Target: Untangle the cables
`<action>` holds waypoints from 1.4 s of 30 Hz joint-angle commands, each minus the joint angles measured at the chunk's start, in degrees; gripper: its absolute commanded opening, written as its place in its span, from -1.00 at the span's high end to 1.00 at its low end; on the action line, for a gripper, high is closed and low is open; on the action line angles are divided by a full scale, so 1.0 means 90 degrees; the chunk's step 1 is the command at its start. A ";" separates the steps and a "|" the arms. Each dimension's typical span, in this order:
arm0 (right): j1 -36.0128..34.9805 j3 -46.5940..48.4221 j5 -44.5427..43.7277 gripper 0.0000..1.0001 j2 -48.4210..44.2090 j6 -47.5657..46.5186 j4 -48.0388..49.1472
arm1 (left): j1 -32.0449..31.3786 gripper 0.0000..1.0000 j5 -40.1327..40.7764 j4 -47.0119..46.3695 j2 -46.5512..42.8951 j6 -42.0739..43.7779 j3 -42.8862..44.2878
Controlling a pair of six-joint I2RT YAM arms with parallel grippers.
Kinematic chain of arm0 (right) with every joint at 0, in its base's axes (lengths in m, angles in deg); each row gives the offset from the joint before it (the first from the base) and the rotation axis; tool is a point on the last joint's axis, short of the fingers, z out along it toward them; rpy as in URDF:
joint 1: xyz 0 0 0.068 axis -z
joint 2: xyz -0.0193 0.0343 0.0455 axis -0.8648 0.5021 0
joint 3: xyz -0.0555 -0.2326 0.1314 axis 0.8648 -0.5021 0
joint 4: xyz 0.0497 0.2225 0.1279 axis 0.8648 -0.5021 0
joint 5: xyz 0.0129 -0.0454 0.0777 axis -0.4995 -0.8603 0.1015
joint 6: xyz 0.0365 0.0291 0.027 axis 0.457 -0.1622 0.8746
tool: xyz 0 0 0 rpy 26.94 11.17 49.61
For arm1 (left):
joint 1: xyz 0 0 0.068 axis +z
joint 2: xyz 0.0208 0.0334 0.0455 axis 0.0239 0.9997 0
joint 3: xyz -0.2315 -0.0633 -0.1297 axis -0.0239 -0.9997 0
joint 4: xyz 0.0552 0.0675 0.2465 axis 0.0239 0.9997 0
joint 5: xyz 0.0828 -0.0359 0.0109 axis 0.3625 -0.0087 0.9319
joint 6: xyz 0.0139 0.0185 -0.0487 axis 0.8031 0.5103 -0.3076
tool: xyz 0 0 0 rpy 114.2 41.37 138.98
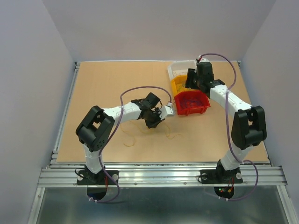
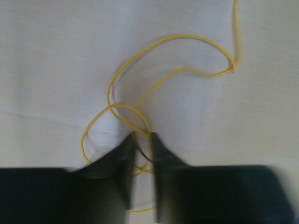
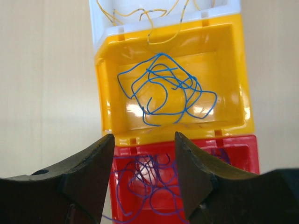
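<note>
On the near bench [image 1: 93,88], left jaws set narrow but not shut, straddling one strand of the looped yellow cable [image 2: 187,37], the rest trailing ahead and rightward, closest to this arm; farther back, right jaws spread and empty above the yellow bin [image 3: 105,102] of blue cable [image 3: 163,88].

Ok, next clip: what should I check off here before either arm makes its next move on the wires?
1. Yellow wire lies between the left gripper's jaws: ok.
2. Left gripper clamped on it: not ok, a narrow gap shows.
3. Wire free of crossings: not ok, its loops cross on the table.
4. Right gripper empty: ok, open above the bins.
5. Colours kept apart: ok, yellow wires in the white bin, blue wires in the yellow bin, purple wires in the red bin.
</note>
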 commanded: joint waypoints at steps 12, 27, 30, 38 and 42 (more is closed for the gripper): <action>-0.0061 -0.2081 0.3184 -0.38 -0.2505 -0.0420 0.2312 | -0.0033 1.00 0.0410 0.0703 -0.1582 -0.0294 0.0674; -0.0285 -0.2443 0.6762 -0.70 -0.1558 0.0049 0.5322 | -0.0033 1.00 0.1319 0.1769 -0.2160 -0.0363 0.3066; -0.0393 -0.2248 0.6811 -0.70 -0.1207 0.0147 0.5596 | -0.0033 1.00 0.1271 0.1672 -0.2101 -0.0480 0.3418; -0.0540 -0.2256 0.5915 -0.75 -0.1029 0.0576 0.6182 | -0.0033 1.00 0.1387 0.1555 -0.1789 -0.0558 0.3839; -0.0530 -0.2442 0.4978 -0.79 -0.1254 0.0732 0.6153 | -0.0033 1.00 0.1719 0.1350 -0.1652 -0.0519 0.3839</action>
